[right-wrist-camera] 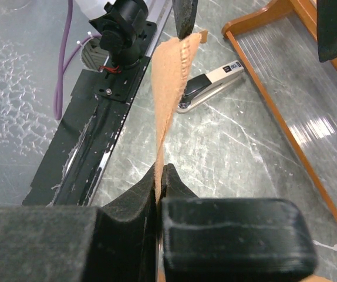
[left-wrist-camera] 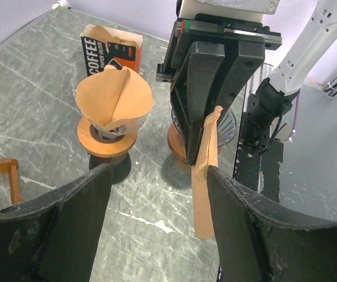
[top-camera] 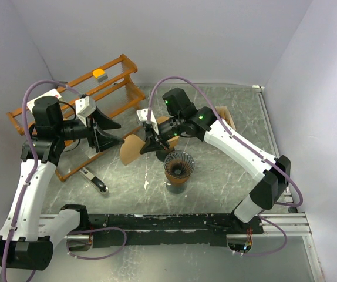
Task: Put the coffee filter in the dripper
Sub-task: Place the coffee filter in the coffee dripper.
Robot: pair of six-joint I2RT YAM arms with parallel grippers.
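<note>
While your right end effector [right-wrist-camera: 159, 179] is clamped on the coffee filter [right-wrist-camera: 167, 100], aloft just left of the dripper [top-camera: 178, 164] — largely hidden from the left wrist — your left end effector [left-wrist-camera: 159, 176] stands wide open, empty.

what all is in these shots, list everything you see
coffee filter: one, tan, hanging in mid-air, pinched at its edge
dripper: one, dark ribbed cone on wooden base, centre, empty
filter stack: one, tan, on a round wooden stand beyond the dripper
coffee filter box: one, black and orange, back of table
rack: one, orange wood, back left
small block: one, orange and white, on the rack
stapler: one, white and black, beside the rack
table: one, grey marbled
left arm: one, white and black, jaws open near the filter
right arm: one, white and black, jaws shut on the filter
</note>
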